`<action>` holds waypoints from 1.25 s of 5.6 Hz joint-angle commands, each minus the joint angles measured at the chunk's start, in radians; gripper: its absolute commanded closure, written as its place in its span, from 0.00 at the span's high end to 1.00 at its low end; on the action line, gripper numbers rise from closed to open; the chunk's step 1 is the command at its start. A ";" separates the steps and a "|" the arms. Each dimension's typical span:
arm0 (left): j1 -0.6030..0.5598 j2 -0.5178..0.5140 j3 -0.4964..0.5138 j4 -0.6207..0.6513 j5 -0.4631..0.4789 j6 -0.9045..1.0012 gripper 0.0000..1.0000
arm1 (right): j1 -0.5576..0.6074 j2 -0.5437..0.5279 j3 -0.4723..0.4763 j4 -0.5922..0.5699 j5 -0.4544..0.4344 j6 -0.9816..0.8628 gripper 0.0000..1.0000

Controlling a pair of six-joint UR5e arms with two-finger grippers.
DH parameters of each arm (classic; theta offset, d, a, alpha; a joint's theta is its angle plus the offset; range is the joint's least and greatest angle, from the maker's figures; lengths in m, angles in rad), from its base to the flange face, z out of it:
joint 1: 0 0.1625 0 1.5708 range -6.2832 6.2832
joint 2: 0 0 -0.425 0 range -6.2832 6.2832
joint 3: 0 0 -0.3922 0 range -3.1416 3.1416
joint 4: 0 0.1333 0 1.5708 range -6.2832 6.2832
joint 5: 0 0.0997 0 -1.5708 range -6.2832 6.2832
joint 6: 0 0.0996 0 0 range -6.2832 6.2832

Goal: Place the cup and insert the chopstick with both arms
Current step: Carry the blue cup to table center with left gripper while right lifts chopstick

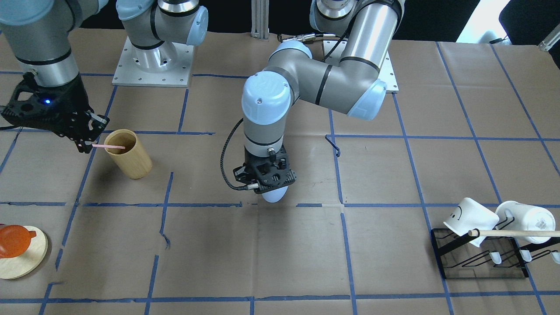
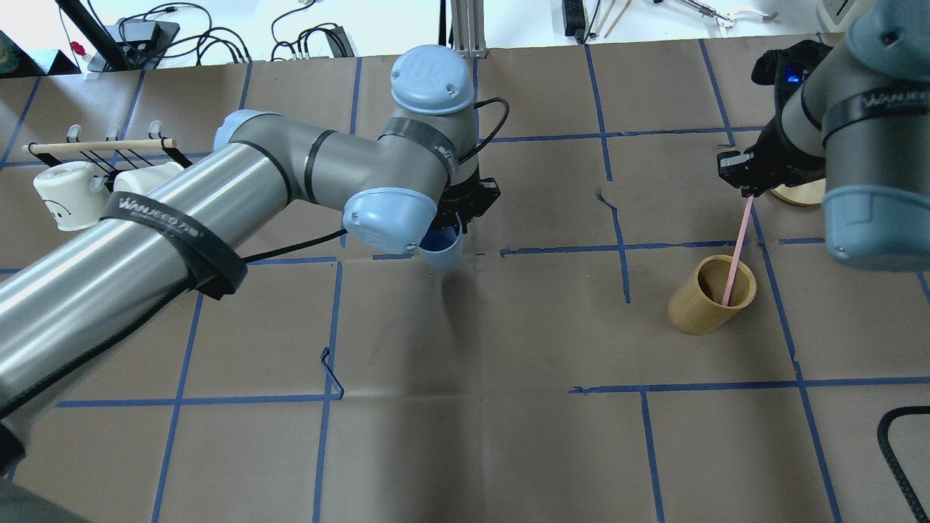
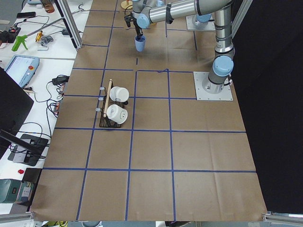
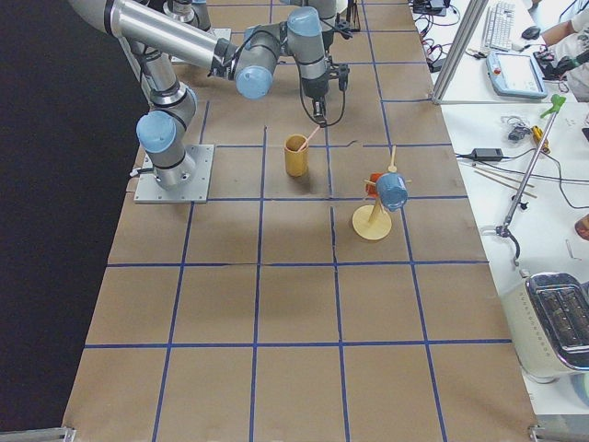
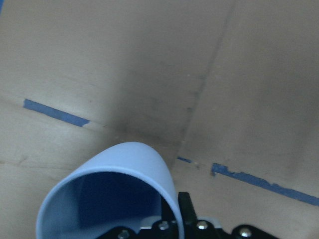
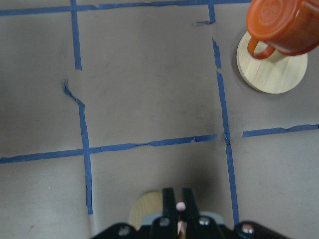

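Note:
My left gripper (image 1: 272, 186) is shut on the rim of the light blue cup (image 1: 274, 195) and holds it upright, low over the table's middle; whether its base touches the paper cannot be told. The cup also shows in the overhead view (image 2: 443, 250) and the left wrist view (image 5: 114, 194). My right gripper (image 2: 746, 192) is shut on the top end of a pale pink chopstick (image 2: 735, 247). The chopstick slants down, its lower end inside the tan wooden cylinder (image 2: 708, 298). In the front view that gripper (image 1: 87, 146) is just beside the cylinder's (image 1: 131, 157) rim.
A black rack (image 1: 481, 262) with two white mugs (image 1: 470, 218) and a wooden dowel (image 1: 516, 233) stands by the left arm's side. An orange mug (image 1: 15, 240) hangs on a wooden mug tree with a round base (image 1: 26, 262) near the right arm. Blue tape lines cross the brown paper.

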 commanded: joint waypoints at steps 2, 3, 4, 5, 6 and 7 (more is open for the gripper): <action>-0.038 -0.054 0.045 0.000 0.009 0.035 0.63 | 0.011 0.118 -0.400 0.396 0.008 0.027 0.09; -0.038 -0.049 0.044 -0.006 0.014 0.079 0.80 | 0.046 0.167 -0.500 0.505 0.016 0.098 0.09; -0.038 -0.041 0.048 -0.003 0.078 0.086 0.83 | 0.107 0.215 -0.580 0.550 0.015 0.161 0.09; -0.038 -0.016 0.055 -0.010 0.075 0.091 0.98 | 0.151 0.247 -0.623 0.564 0.013 0.177 0.09; -0.021 0.039 0.079 -0.064 0.066 0.106 0.98 | 0.154 0.251 -0.623 0.563 0.016 0.177 0.09; 0.037 0.133 0.084 -0.180 0.027 0.209 0.98 | 0.156 0.260 -0.622 0.555 0.018 0.179 0.09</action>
